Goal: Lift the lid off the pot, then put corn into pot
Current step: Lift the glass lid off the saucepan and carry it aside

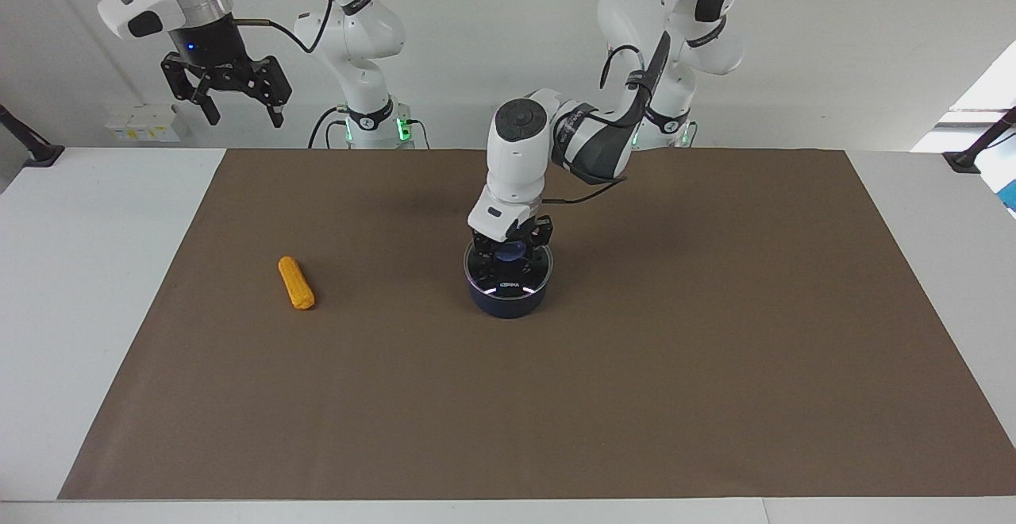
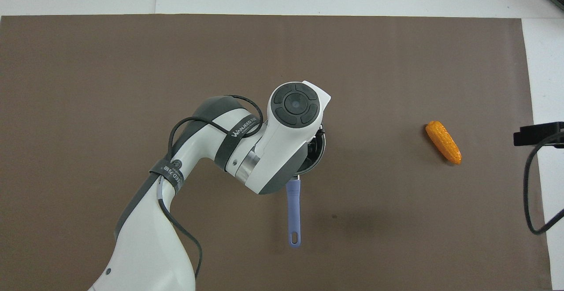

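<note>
The navy pot (image 1: 508, 304) stands mid-table on the brown mat, with its glass lid (image 1: 508, 283) on it. Its long blue handle (image 2: 294, 211) points toward the robots. My left gripper (image 1: 513, 255) is down on the lid, at its blue knob (image 1: 514, 252). In the overhead view the left arm covers the lid and most of the pot (image 2: 321, 149). The corn (image 1: 296, 283) lies on the mat toward the right arm's end, well apart from the pot; it also shows in the overhead view (image 2: 443, 142). My right gripper (image 1: 238, 115) waits open and empty, high above the table's right side.
The brown mat (image 1: 714, 349) covers most of the white table (image 1: 87, 270). A black cable (image 2: 528, 185) from the right arm hangs near the corn's end of the table. Black clamps (image 1: 972, 155) sit at the table's corners nearest the robots.
</note>
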`<state>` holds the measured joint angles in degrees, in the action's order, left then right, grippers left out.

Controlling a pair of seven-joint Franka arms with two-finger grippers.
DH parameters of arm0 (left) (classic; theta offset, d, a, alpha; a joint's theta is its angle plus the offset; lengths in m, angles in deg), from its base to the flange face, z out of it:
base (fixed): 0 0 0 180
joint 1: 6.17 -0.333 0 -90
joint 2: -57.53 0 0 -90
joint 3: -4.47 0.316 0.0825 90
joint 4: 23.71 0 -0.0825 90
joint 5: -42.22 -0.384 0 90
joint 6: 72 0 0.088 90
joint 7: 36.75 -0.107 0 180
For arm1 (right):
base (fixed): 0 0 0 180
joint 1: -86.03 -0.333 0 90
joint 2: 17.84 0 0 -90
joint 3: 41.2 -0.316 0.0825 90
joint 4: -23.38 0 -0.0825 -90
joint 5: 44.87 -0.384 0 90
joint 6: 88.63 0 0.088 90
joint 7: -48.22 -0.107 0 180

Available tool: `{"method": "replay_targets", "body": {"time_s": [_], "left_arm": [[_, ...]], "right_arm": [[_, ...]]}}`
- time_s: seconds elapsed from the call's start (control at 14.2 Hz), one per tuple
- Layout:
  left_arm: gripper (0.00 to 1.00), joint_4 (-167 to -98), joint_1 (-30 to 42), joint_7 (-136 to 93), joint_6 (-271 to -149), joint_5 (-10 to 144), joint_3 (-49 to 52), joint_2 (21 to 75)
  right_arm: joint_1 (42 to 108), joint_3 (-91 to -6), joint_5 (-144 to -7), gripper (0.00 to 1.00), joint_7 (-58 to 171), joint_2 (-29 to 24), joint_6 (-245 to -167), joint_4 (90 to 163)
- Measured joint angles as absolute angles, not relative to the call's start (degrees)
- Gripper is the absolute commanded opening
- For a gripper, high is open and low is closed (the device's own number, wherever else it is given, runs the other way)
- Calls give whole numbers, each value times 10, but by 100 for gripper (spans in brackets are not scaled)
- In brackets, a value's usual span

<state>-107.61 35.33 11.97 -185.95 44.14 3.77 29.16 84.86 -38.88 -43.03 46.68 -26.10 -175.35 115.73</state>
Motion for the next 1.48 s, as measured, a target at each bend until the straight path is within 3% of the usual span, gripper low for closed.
{"method": "replay_targets", "body": {"time_s": [0.85, 1.48], "left_arm": [[0, -1075, 334, 71, -1831, 463, 57, 342], [0, -1112, 209, -198, -1790, 463, 61, 364]], "right_arm": [[849, -389, -430, 100, 467, -261, -1754, 1157], [849, -389, -430, 100, 467, -261, -1754, 1157]]}}
